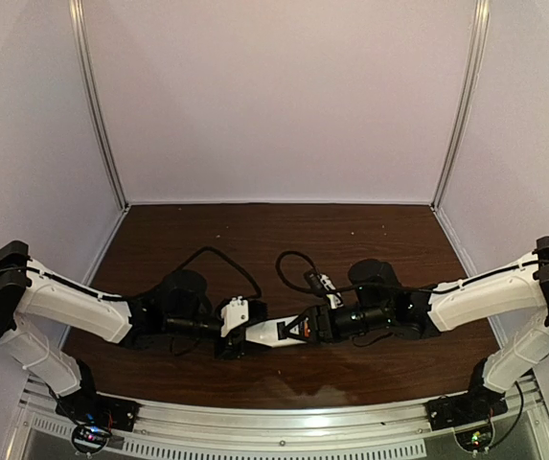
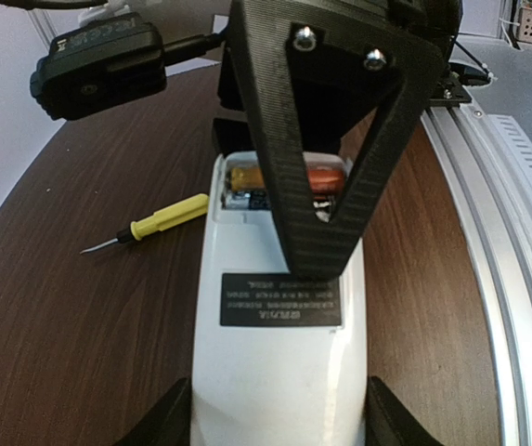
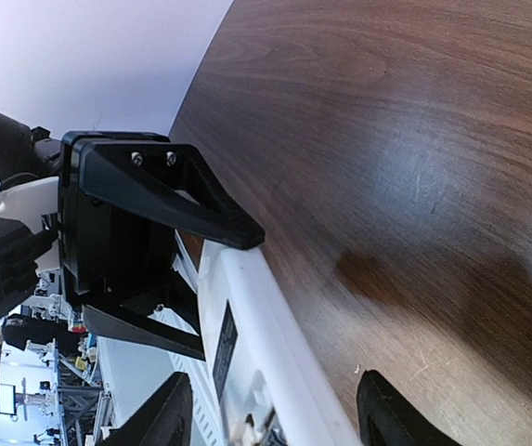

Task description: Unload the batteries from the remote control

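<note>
A white remote control (image 2: 279, 372) hangs lengthwise between two robot arms, over the near middle of a dark wood-grain counter (image 2: 80, 353). The left tool (image 2: 277, 411) is clamped on one rounded end of the remote control, with a black finger pressed against each long edge. The remote control's back faces the left wrist camera and carries a dark label (image 2: 281, 299) with pale print too small to read. Beyond the label, at the remote control's other end, the battery compartment lies uncovered. An orange battery and a black-and-silver one sit inside it, side by side. The right tool (image 3: 275, 395) meets the remote control at that open end, one finger on either flat side. One of its black triangular fingers crosses in front of the compartment and hides part of the batteries. Whether the right tool's fingers press on the remote control or stand just clear of it cannot be told. A yellow-handled screwdriver (image 2: 154, 223) lies flat on the counter near the remote control's far long edge, with its thin metal tip pointing away from the remote control.
</note>
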### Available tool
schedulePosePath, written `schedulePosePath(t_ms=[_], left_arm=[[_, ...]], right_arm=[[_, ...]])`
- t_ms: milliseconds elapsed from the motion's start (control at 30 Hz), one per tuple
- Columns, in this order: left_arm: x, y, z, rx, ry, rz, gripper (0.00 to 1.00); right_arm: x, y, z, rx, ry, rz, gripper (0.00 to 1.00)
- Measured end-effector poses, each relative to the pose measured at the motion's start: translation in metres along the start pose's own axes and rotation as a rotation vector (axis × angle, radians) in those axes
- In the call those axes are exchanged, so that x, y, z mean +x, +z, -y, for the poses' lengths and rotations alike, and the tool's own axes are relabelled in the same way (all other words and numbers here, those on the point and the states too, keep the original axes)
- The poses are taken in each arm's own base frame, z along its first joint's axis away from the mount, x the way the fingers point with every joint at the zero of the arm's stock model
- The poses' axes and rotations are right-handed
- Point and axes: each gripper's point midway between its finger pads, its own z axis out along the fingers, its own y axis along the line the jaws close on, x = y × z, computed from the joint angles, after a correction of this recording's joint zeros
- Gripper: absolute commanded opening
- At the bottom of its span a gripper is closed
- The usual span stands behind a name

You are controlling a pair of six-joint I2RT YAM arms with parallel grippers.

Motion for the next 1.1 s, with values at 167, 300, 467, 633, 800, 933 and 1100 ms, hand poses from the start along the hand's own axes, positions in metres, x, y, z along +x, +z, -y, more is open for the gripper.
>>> schedulePosePath(t_ms=[167, 300, 467, 633, 800, 933, 1100], left_arm=[[0.001, 0.000, 0.001, 0.002, -0.001, -0.001, 0.00], [0.001, 0.000, 0.001, 0.005, -0.001, -0.001, 0.00], [0.003, 0.000, 0.002, 0.006, 0.006, -0.005, 0.00], [0.003, -0.001, 0.000, -0.008, 0.023, -0.006, 0.00], [0.002, -0.001, -0.001, -0.011, 0.024, -0.006, 0.29], [0.002, -0.002, -0.001, -0.016, 0.028, -0.003, 0.56], [-0.002, -0.008, -0.002, -0.031, 0.033, 0.020, 0.97]], right_arm=[[-0.001, 0.006, -0.005, -0.020, -0.007, -0.002, 0.44], [-0.002, 0.008, -0.006, -0.027, -0.007, 0.000, 0.30], [-0.004, 0.009, -0.011, -0.053, 0.009, 0.006, 0.19], [-0.007, 0.009, -0.016, -0.072, 0.031, 0.015, 0.06], [-0.008, 0.009, -0.017, -0.076, 0.040, 0.017, 0.00], [-0.009, 0.008, -0.018, -0.081, 0.045, 0.021, 0.00], [-0.010, 0.008, -0.022, -0.094, 0.026, 0.029, 0.00]])
